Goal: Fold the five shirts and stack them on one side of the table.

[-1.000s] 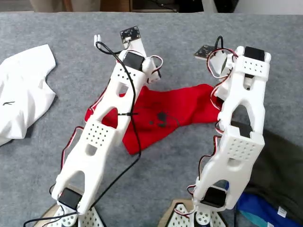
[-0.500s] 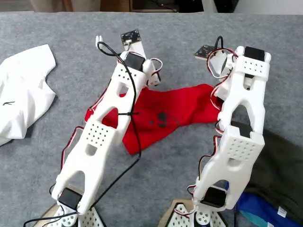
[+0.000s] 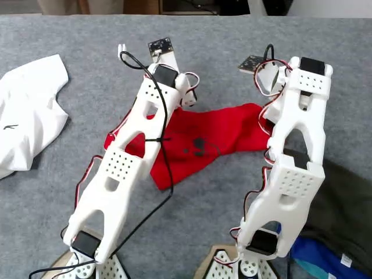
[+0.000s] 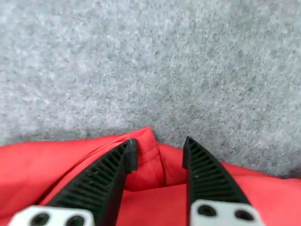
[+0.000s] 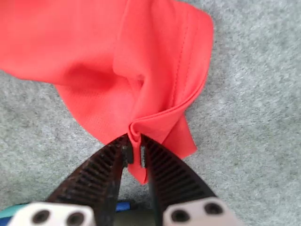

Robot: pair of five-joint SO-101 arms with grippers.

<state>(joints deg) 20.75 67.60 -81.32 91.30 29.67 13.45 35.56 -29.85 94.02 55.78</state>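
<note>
Nothing legible: just a dark, unreadable print on the red shirt [image 3: 200, 145] and a tiny dark mark on the white shirt [image 3: 10, 127].

Both arms stretch up from the frame's bottom edge: the left arm [image 3: 125, 165] slants rightward and the right arm [image 3: 293, 151] runs nearly straight up, with the left end effector [image 4: 160, 150] parted and the right end effector [image 5: 135, 148] pinched tight on a fold of the red shirt [image 5: 94, 56].

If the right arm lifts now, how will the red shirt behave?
Probably floppy: the red shirt lies rumpled and puckers where the right gripper pinches it. Likely light, thin cloth, so it should drape and trail. The thin fold might slip free.
</note>
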